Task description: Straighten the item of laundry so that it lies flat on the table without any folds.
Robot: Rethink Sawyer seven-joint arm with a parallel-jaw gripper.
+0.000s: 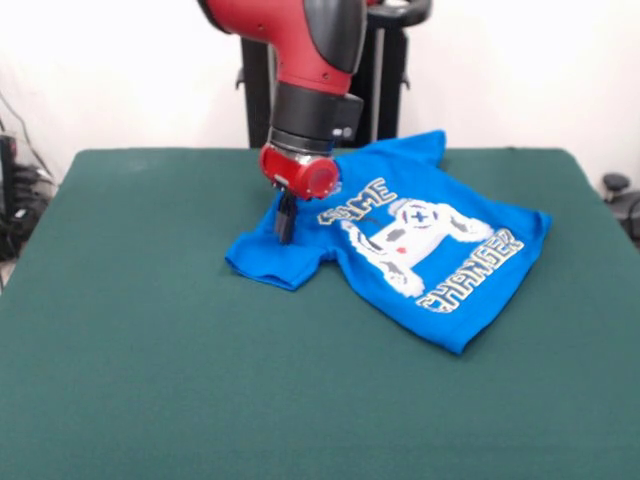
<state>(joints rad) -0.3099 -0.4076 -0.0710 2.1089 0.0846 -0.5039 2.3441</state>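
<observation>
Green worktop [150, 350]: my fingers [285, 232] press on T-shirt [440, 270] sleeve, spread untellable; next I drag sleeve outward.

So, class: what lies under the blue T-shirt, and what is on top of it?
Under the T-shirt only the green table shows around it; whatever the cloth covers is hidden. On top, the gripper comes down onto its sleeve end, near the neck.
</observation>
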